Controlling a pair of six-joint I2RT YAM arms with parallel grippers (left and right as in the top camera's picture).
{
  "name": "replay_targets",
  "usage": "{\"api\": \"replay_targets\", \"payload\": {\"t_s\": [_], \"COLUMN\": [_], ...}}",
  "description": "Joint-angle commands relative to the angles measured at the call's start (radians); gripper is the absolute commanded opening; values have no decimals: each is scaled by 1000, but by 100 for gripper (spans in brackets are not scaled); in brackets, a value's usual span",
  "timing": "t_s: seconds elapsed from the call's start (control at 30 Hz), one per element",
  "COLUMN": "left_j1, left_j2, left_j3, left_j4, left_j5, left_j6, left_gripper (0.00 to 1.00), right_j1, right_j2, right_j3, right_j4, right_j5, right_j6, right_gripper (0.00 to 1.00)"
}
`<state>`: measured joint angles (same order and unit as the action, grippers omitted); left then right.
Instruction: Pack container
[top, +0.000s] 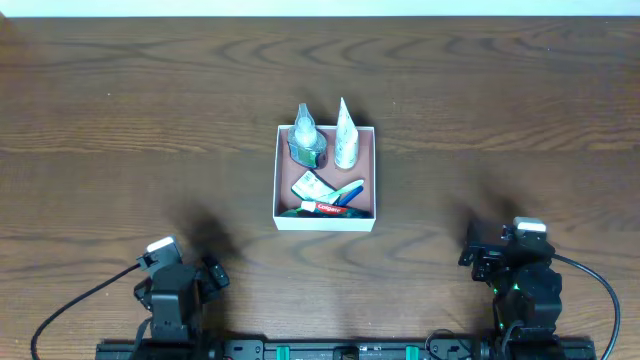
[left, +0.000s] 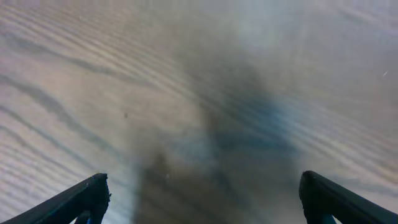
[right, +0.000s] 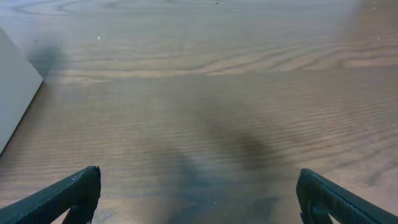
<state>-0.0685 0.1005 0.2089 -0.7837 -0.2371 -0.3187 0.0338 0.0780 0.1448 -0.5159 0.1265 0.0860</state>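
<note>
Container (top: 366, 168): sitting about the middle of the table (top: 120, 110), well apart from both arms. It is a square box with thin white walls and a reddish-brown floor showing along its right side.

Contents, seen from overhead:
- Clear bottle (top: 306, 138) with a greenish lower part, standing in the far-left corner of the container and rising past the far wall.
- White cone-topped bottle (top: 345, 138), standing just beside it in the far-right corner, also poking above the wall.
- White sachet (top: 311, 185), lying tilted in the middle.
- Red-and-white toothpaste tube (top: 322, 208), lying along the near wall.
- Blue item (top: 349, 191), lying slanted just beside the tube; too small to tell what it is.

Left pincer (left: 202, 196): hanging over bare wood near the table's near-left corner. Its dark fingers (left: 87, 194) are showing only at the two bottom corners of the wrist view, spread wide, with blurred grain and a dark shadow lying between them.

Right pincer (right: 199, 193): hanging over bare wood near the near-right corner. It is gaping wide in the same way, its fingertips (right: 71, 190) sitting at opposite bottom corners of its wrist view with wood grain showing between them.
</note>
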Motion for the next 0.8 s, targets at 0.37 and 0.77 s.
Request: {"api": "replay_targets", "payload": {"t_s": [0.37,0.77], "left_j1": [-5,-5], "left_j2": [-99,-97], "left_j3": [-25,-24], "left_j4": [-11,-12], "left_j5": [2,2], "left_j6": [-16,-16], "left_gripper": [98,98], "right_j1": [-8,-8], "right_j2": [-6,-6], "right_j3": [-3,-3], "right_j4": [0,0], "right_j5": [-3,-3], "right_j6": [-13,-13], "right_gripper": [99,99]}}
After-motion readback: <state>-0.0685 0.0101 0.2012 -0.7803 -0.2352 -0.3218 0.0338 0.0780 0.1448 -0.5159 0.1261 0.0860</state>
